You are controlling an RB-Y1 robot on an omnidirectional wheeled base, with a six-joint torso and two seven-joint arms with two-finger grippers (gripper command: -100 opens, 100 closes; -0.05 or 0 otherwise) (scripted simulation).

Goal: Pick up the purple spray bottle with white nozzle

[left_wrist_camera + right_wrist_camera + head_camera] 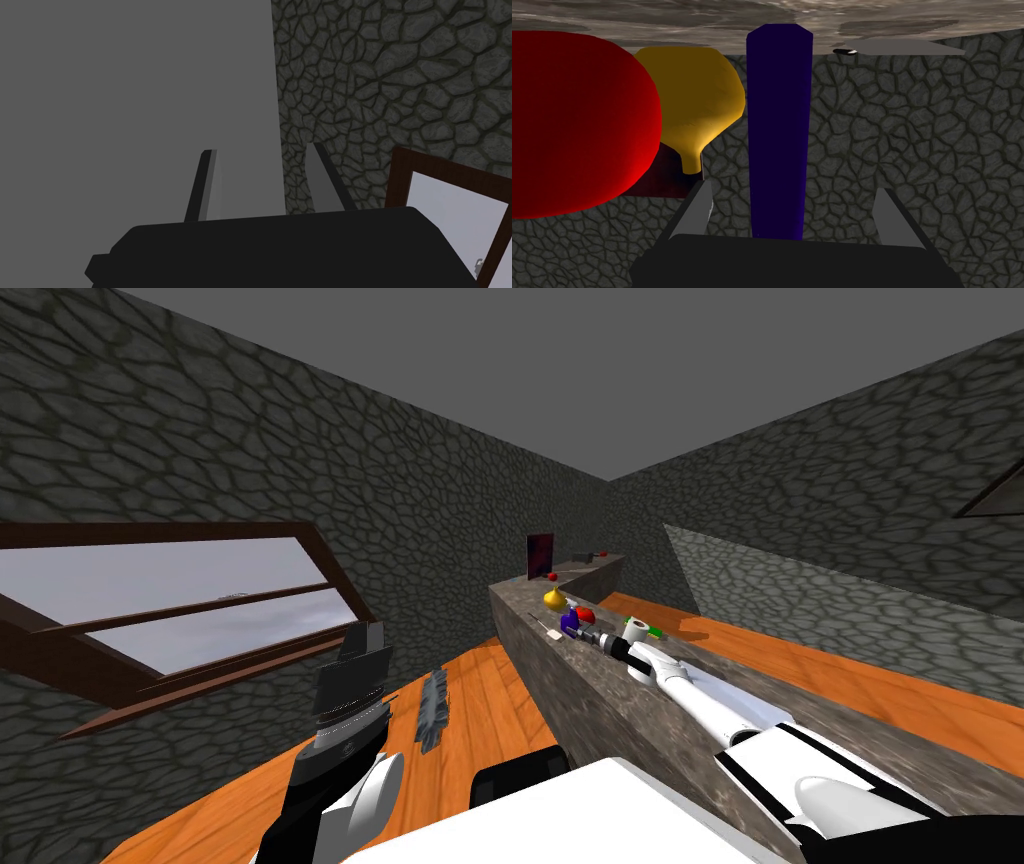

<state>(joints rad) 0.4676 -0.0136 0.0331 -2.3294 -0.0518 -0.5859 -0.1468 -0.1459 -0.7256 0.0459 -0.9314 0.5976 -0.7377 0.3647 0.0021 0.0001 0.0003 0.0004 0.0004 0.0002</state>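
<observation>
Right hand (793,186) wide around purple bottle (779,125)

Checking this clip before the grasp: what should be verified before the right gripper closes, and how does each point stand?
1. Right gripper open: ok.
2. Purple bottle between its fingers: ok, though off centre.
3. Red round object clear of the fingers: ok, but close.
4. Yellow flask not touching the bottle: cannot tell.
5. Bottle's nozzle located: cannot tell.
6. Left gripper open, away from the counter: ok.
</observation>
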